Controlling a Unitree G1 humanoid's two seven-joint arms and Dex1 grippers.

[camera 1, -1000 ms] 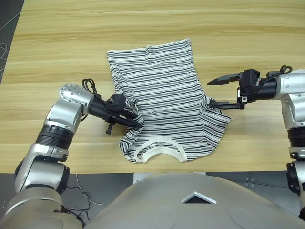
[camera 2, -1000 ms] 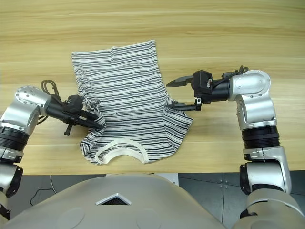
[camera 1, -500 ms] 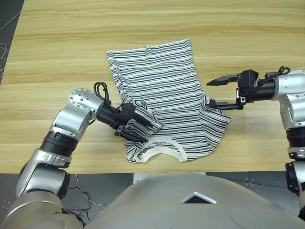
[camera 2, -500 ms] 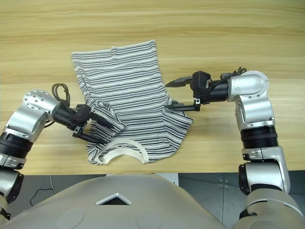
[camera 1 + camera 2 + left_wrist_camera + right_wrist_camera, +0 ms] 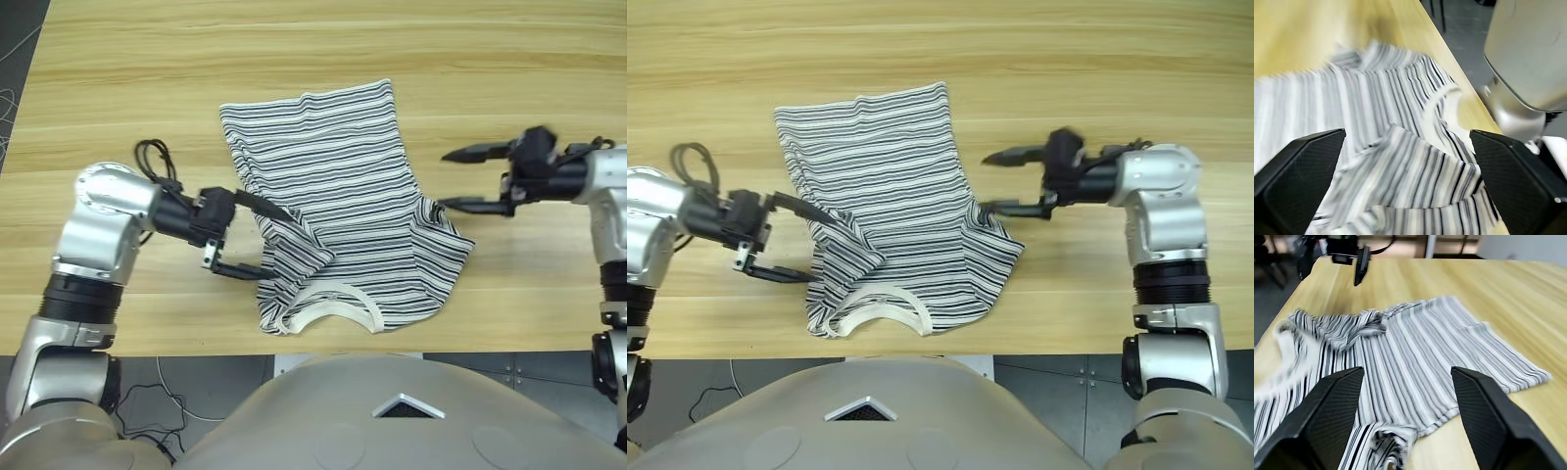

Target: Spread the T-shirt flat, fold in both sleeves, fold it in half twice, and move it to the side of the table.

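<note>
Striped T-shirt (image 5: pixel 333 186) is lying mid-way across the table (image 5: pixel 118 88), collar nearest us, and we are holding left gripper (image 5: pixel 277 245) and right gripper (image 5: pixel 443 180) spread and empty, risking snagging and dragging its rumpled right sleeve.

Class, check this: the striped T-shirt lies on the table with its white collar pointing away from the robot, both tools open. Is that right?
No: the white collar points toward the robot, as the left eye view shows. The T-shirt is on the table; left tool and right tool are open.
</note>
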